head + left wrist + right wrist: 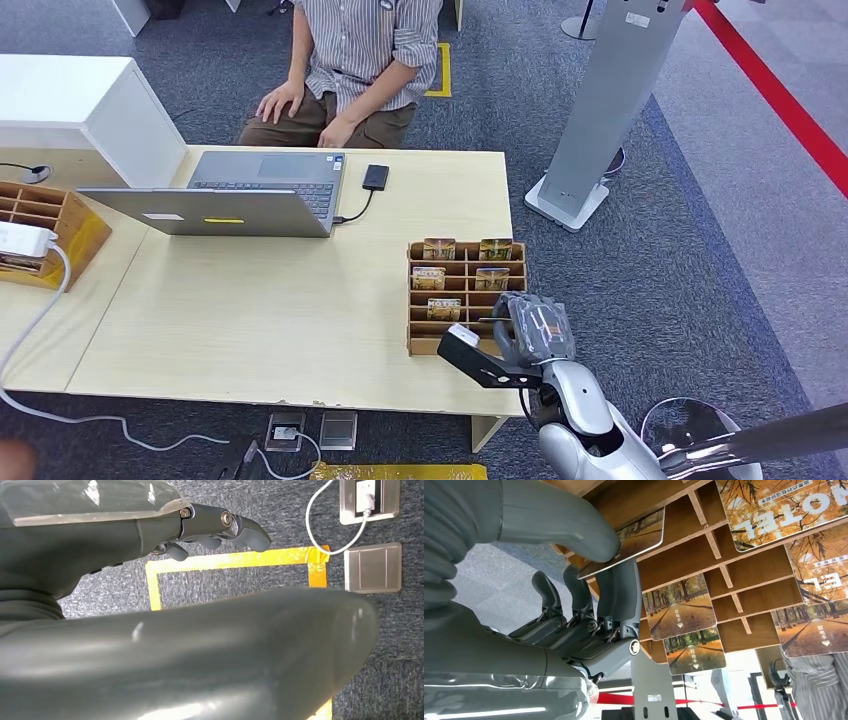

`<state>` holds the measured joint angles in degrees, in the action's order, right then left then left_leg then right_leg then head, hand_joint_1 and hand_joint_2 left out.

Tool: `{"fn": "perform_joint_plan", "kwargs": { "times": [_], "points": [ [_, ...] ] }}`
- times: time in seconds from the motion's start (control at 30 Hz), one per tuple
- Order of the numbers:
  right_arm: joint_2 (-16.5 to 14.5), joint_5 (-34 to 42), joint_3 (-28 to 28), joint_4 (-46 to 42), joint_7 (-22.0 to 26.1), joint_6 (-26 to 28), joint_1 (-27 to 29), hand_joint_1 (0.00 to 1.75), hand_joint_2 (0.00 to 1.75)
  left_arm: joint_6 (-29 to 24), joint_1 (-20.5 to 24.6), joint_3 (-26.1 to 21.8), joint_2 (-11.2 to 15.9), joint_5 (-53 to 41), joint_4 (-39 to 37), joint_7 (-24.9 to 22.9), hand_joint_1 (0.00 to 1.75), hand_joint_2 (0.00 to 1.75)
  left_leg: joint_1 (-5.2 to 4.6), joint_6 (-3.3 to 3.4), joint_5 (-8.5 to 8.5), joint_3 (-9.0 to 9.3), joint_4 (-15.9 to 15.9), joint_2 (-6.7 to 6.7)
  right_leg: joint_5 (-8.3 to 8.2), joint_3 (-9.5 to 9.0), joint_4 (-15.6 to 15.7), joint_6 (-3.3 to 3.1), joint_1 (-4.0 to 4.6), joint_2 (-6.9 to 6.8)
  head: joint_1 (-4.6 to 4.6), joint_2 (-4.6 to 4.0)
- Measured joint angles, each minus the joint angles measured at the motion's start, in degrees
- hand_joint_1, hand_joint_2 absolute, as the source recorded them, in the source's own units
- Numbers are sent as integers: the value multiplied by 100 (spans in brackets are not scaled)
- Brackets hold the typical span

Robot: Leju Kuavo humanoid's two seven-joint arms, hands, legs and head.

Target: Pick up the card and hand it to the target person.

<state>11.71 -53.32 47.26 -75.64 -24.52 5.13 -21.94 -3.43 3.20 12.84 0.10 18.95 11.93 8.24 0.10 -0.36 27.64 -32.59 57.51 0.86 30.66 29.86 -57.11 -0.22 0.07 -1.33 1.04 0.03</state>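
Head view: nearest you, your right hand (533, 327) sits at the near right corner of a wooden card rack (416, 300) on the pale bench (260, 310). In the right wrist view, its thumb and fingers (616, 592) pinch one card (631, 537), lifted just clear of the rack's dividers. More cards (466, 264) lie in the rack's middle and far compartments. The rack stands near the bench's right edge; beyond that edge is open grey carpet (690, 270). Left of the rack, bare benchtop runs to an open laptop (240, 195). Farthest, a seated person (345, 65) faces you across the bench. Your left hand (220, 530) hangs over the floor, fingers loosely apart, holding nothing.
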Motion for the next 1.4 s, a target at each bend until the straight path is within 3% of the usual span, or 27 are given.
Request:
{"fn": "perform_joint_plan", "kwargs": {
  "times": [0.27, 0.4, 0.7, 0.9, 1.23, 1.4],
  "points": [
    [-7, 1, 3, 7, 1, 39, 1, 143, 175, 33, 0, 44, 1, 40, 0, 3, 0, 0, 0, 0, 0, 0, 0, 0, 0, 0, 0, 0, 0, 0, 1, 0],
    [-20, 1, 3, 17, 7, 44, 1, 149, 175, 21, 0, 92, 4, 9, 0, 109, 0, 175, 0, 0, 0, 0, 0, 0, 0, 0, 0, 0, 0, 0, 1, -1],
    [-25, -1, -2, 16, 1, 112, 5, 147, 175, -258, 2, 252, 54, -62, 0, 231, 0, 175, 0, 0, 0, 1, 0, 0, 0, 0, 0, 0, 0, 0, 1, -1],
    [-4, 129, -44, -182, -77, 89, -22, 147, 175, -227, -1, 302, 82, 84, 0, -70, 0, 175, 0, 0, 0, 0, 0, 0, 0, 1, 0, 0, 0, 0, 0, -1],
    [396, 983, -284, -2017, -811, -1010, -368, 147, 175, -280, -12, 360, 133, 301, 0, -174, 0, 175, 0, 2, -2, 1, 0, 1, -2, 2, 0, 0, 0, 1, -1, -1],
    [469, 1108, -314, -2837, -662, -1155, -590, 147, 175, -259, -12, 405, 134, 309, 0, -165, 0, 175, 0, 2, -2, 0, 0, 1, -2, 1, 0, 0, 0, 1, 2, -1]
  ]
}}
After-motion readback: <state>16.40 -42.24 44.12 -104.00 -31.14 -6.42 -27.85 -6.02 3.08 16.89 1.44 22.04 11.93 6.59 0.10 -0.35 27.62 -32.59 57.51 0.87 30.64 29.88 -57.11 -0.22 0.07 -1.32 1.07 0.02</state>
